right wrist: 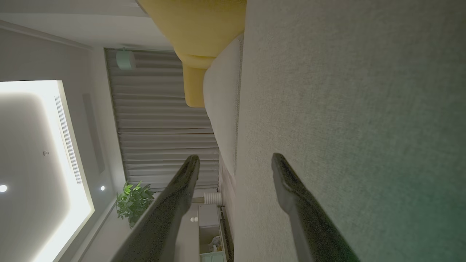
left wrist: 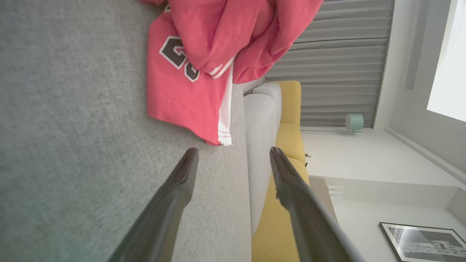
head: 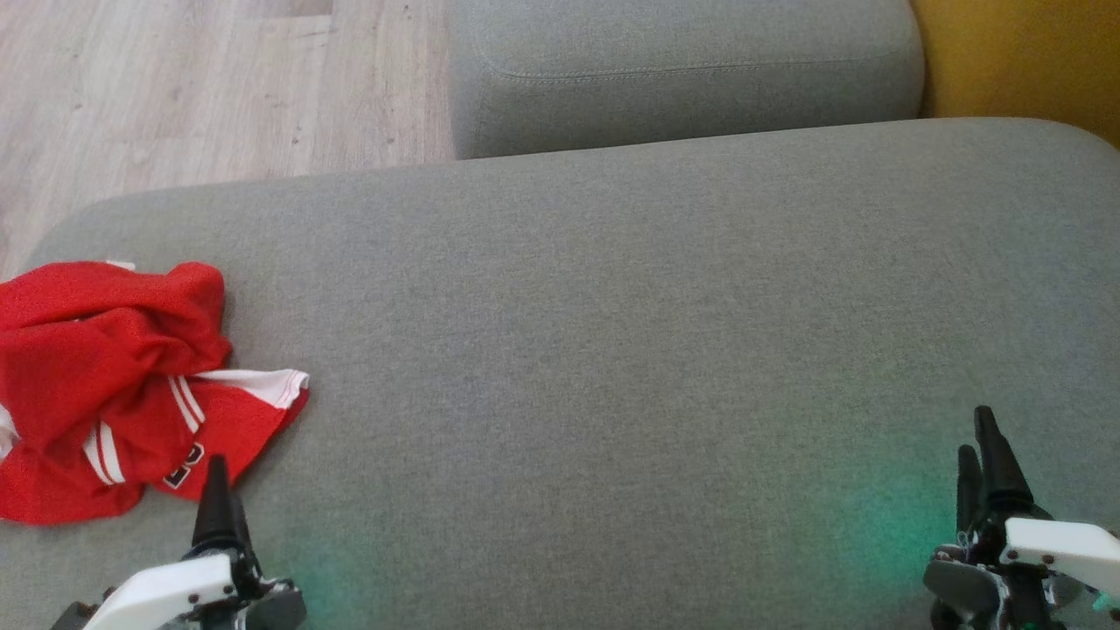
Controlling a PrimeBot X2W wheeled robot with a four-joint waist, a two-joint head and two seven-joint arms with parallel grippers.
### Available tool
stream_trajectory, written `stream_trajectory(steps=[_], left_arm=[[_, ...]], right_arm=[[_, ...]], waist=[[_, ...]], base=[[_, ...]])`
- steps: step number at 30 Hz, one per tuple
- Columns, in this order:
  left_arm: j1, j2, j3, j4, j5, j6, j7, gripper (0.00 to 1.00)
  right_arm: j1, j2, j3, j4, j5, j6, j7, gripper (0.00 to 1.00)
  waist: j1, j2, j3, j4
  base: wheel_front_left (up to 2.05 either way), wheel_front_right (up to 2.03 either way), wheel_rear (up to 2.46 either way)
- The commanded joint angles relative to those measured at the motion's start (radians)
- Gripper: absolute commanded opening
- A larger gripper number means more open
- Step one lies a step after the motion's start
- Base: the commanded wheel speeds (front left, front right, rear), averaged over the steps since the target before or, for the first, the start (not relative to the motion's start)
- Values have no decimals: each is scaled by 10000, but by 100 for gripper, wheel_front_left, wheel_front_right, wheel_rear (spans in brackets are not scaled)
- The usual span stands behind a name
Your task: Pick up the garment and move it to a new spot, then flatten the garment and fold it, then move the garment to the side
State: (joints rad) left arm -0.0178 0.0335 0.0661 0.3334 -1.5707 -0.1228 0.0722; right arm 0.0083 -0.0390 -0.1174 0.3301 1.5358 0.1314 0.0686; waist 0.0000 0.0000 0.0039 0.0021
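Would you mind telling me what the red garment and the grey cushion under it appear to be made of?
The red garment looks like soft, matt jersey knit, perhaps sports mesh: it crumples in loose folds, with white striped trim. The grey cushion seems matt woven upholstery cloth: a coarse, flecked weave shows in the wrist views.

Partly hidden, unreadable block characters (left wrist: pixel 179 58) on garment (left wrist: pixel 182 105)
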Motion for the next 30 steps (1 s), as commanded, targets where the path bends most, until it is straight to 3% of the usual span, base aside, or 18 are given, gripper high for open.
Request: stream_trajectory(steps=[1,13,30], left_arm=[[-399,69,97,-408,218,-12,-125,100],[-450,79,341,-694,1244,58,-452,100],[-558,94,-351,-2011,4323,1091,-957,100]], right_arm=[[-374,-38,0,-417,-230,-1,-121,100],[-430,-46,-10,-846,-1961,-2,-445,100],[-476,-57,333,-1824,-5406,-3,-945,100]], waist=[[0,0,0,6],[0,0,21,21],[0,0,98,41]], base=[[0,0,0],[0,0,0],[0,0,0]])
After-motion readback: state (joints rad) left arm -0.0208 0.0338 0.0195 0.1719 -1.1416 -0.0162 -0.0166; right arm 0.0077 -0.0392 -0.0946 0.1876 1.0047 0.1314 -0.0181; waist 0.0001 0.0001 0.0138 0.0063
